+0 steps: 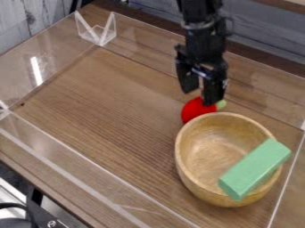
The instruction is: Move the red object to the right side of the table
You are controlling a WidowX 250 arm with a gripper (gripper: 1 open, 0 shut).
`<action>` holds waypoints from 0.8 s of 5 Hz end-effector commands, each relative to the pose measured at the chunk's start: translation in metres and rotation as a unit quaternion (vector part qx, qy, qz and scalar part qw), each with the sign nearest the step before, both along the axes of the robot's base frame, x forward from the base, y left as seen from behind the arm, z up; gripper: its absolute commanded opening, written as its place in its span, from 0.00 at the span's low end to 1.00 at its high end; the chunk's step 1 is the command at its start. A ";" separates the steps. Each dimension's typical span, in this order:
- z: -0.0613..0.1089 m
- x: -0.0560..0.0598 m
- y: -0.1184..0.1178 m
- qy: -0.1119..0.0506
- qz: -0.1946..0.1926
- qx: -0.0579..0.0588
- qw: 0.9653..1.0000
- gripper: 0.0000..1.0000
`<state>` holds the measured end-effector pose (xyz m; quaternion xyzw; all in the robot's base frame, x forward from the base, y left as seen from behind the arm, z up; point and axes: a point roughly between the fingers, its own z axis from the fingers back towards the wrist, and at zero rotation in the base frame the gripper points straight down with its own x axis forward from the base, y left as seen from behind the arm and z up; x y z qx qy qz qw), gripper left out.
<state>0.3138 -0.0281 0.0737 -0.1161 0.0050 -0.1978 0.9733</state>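
The red object [195,110], a small rounded toy fruit with a bit of green at its top, lies on the brown wood-grain table [107,98] just beyond the rim of the wooden bowl. My gripper [201,87] hangs a little above it, pointing down, open, with nothing between its black fingers. The fruit's upper edge is partly covered by the fingertips [216,93].
A wooden bowl [212,142] stands at the front right with a green rectangular block [254,168] leaning in it. Low clear acrylic walls [48,64] border the tabletop. A clear folded stand [95,30] sits at the back left corner.
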 end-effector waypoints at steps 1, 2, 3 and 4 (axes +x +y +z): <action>0.040 0.012 0.012 -0.057 0.042 0.011 0.997 1.00; 0.054 0.019 0.023 -0.068 0.049 0.015 0.996 1.00; 0.070 0.022 0.038 -0.080 0.065 0.024 0.994 1.00; 0.080 0.023 0.058 -0.096 0.073 0.028 0.992 1.00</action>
